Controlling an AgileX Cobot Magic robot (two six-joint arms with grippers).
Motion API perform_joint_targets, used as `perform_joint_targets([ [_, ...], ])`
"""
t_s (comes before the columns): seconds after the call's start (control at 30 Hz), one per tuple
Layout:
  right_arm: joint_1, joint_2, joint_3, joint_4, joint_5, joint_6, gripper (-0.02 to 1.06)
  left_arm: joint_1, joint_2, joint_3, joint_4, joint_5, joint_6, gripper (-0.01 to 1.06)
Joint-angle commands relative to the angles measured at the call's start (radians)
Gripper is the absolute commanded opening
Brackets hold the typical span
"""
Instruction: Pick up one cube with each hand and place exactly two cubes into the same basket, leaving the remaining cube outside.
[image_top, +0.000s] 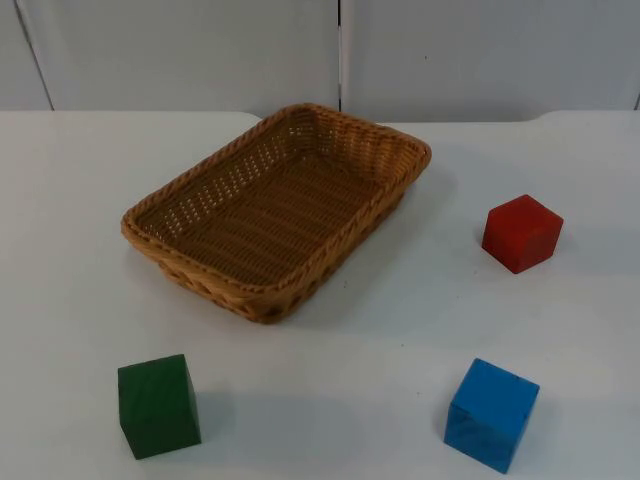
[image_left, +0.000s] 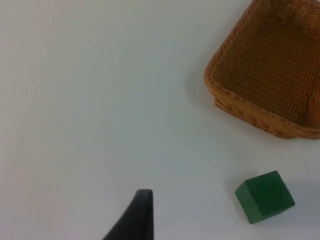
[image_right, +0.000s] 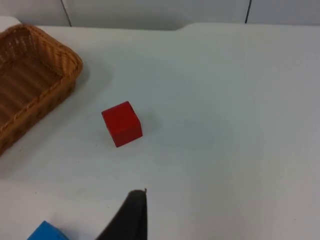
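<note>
The left gripper (image_left: 135, 220) hung above bare table, one black fingertip in its wrist view — whether its fingers were spread or closed could not be told. The green cube (image_left: 265, 196) lay near it on the table, with the wicker basket (image_left: 225, 90) beyond the cube and apart from it. The right gripper (image_right: 131, 217) likewise hovered over the white table (image_top: 60, 200), its state also impossible to tell. The red cube (image_right: 122, 123) sat ahead of it, beside the basket but not touching; the blue cube (image_right: 46, 231) lay close by. In the top view the basket held nothing — all three cubes stood outside it.
</note>
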Motion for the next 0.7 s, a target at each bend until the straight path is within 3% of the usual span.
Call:
perform_joint_targets([
  [0.0, -0.004, 0.054, -0.024, 0.003, -0.024, -0.012, 1.05, 0.005, 0.042, -0.017, -0.017, -0.022, 0.012, 1.05],
  [0.67, -0.004, 0.469, -0.191, 0.010, -0.141, -0.085, 1.05, 0.005, 0.378, -0.109, -0.082, -0.064, 0.124, 1.05],
])
